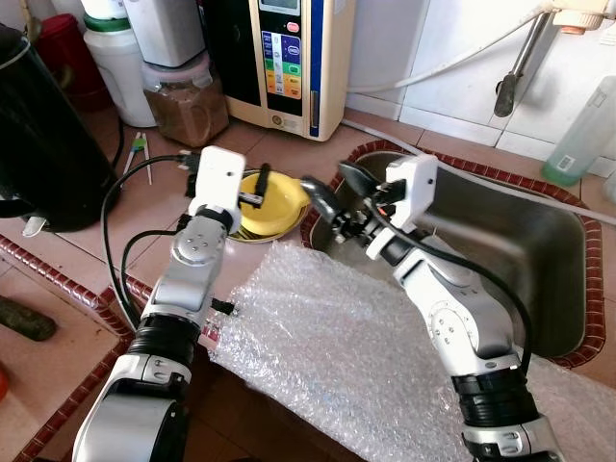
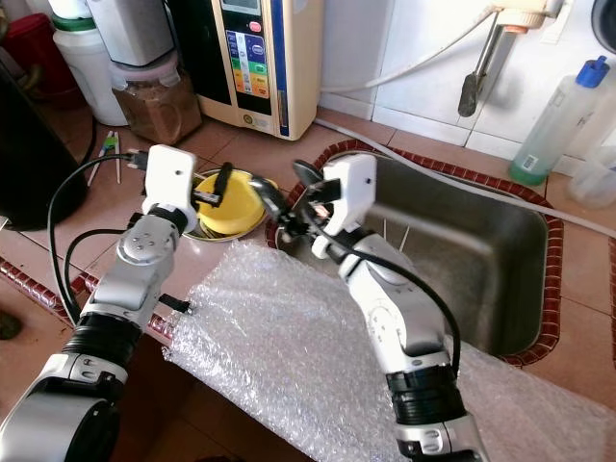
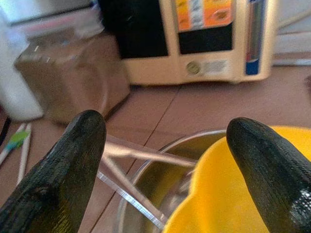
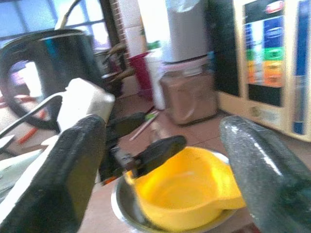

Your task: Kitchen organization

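A yellow bowl (image 1: 279, 204) sits nested in a metal bowl (image 1: 252, 234) on the tiled counter, just left of the sink. My left gripper (image 1: 256, 190) is open over the yellow bowl's left rim, its fingers (image 3: 77, 160) apart with nothing between them. In the left wrist view the yellow bowl (image 3: 228, 194) lies under one finger and the metal bowl's rim (image 3: 146, 170) between the two. My right gripper (image 1: 334, 188) is open at the sink's left corner, pointing at the bowl from the right. In the right wrist view the yellow bowl (image 4: 189, 194) shows between its fingers (image 4: 73, 165).
A steel sink (image 1: 520, 250) lies to the right. Bubble wrap (image 1: 337, 337) covers the counter's front edge. At the back stand a water purifier (image 1: 289, 58), a jar of brown powder (image 1: 188, 101) and a black kettle (image 1: 43, 135). Chopsticks (image 1: 140, 154) lie on the counter.
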You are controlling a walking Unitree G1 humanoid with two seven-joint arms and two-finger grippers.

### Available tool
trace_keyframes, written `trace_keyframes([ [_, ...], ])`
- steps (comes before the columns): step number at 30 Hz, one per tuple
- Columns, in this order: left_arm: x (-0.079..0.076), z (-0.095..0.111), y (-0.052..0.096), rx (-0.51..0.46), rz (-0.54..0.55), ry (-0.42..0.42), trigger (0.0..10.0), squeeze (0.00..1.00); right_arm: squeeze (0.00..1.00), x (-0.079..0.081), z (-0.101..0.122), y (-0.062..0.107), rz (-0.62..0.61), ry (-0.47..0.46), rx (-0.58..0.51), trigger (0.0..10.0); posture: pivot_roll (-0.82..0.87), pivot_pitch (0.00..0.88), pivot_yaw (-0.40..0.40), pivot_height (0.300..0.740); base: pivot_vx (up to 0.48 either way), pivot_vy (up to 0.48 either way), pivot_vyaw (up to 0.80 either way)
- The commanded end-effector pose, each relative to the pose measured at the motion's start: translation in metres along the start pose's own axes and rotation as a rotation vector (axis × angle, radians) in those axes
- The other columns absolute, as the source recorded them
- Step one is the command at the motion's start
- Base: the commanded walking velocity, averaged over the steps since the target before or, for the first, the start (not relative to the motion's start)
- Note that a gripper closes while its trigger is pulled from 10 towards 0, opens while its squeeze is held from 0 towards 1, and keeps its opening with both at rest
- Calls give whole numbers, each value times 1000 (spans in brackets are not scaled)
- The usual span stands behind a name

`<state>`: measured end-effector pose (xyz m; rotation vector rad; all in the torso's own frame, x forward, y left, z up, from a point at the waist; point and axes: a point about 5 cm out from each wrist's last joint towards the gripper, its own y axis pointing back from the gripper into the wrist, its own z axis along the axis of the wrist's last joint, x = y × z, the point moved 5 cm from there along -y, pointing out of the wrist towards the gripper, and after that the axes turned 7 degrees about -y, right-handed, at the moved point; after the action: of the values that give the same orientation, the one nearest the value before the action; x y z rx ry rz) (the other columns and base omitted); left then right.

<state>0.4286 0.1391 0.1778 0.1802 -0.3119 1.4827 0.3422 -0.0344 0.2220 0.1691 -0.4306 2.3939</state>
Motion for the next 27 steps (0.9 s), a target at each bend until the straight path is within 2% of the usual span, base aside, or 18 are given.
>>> trace_keyframes([
  [1, 6, 3, -5, 22, 21, 22, 10000, 1000, 1000, 4, -2, 3, 19, 5, 23, 10000, -26, 88, 19, 740, 0, 0, 0],
  [2, 6, 2, -5, 30, 20, 33, 10000, 1000, 1000, 5, -2, 3, 20, 5, 27, 10000, -26, 88, 19, 740, 0, 0, 0],
  [4, 3, -3, -7, 83, -25, 30, 10000, 678, 1000, 5, -4, 6, 21, 10, 50, 10000, -26, 88, 18, 740, 0, 0, 0],
  [5, 2, -5, -8, 99, -35, 33, 10000, 376, 1000, 6, -5, 6, 23, 12, 58, 10000, -27, 87, 18, 740, 0, 0, 0],
  [6, 3, -7, -8, 114, -37, 42, 10000, 122, 1000, 7, -6, 7, 26, 14, 64, 10000, -27, 87, 19, 740, 0, 0, 0],
  [7, 3, -7, -9, 121, -43, 44, 10000, 122, 1000, 7, -7, 7, 27, 16, 67, 10000, -27, 86, 19, 740, 0, 0, 0],
  [8, 0, -10, -9, 141, -77, 36, 10000, 16, 1000, 9, -8, 7, 32, 22, 72, 10000, -27, 86, 20, 740, 0, 0, 0],
  [11, -1, -12, -9, 166, -98, 61, 10000, 0, 1000, 10, -9, 7, 38, 30, 82, 10000, -27, 85, 21, 740, 0, 0, 0],
  [12, -1, -14, -10, 182, -111, 71, 7961, 0, 1000, 11, -10, 7, 38, 34, 87, 10000, -27, 85, 21, 740, 0, 0, 0],
  [13, 0, -14, -10, 195, -123, 79, 4706, 0, 1000, 11, -11, 7, 38, 38, 93, 10000, -27, 83, 22, 740, 0, 0, 0],
  [14, 0, -14, -10, 198, -131, 71, 0, 0, 1000, 11, -12, 7, 38, 45, 97, 10000, -27, 83, 22, 740, 0, 0, 0],
  [24, 9, -17, -10, 227, -143, 67, 0, 0, 1000, 12, -14, 7, 43, 64, 110, 10000, -24, 83, 23, 740, 0, 0, 0],
  [25, 10, -17, -10, 229, -142, 68, 0, 0, 961, 12, -15, 7, 47, 62, 113, 10000, -22, 82, 22, 740, 0, 0, 0],
  [26, 12, -18, -10, 231, -139, 67, 0, 0, 847, 13, -17, 8, 55, 63, 124, 10000, -21, 79, 22, 740, 0, 0, 0],
  [27, 12, -18, -10, 233, -138, 66, 0, 0, 847, 13, -17, 8, 59, 65, 130, 10000, -21, 79, 22, 740, 0, 0, 0],
])
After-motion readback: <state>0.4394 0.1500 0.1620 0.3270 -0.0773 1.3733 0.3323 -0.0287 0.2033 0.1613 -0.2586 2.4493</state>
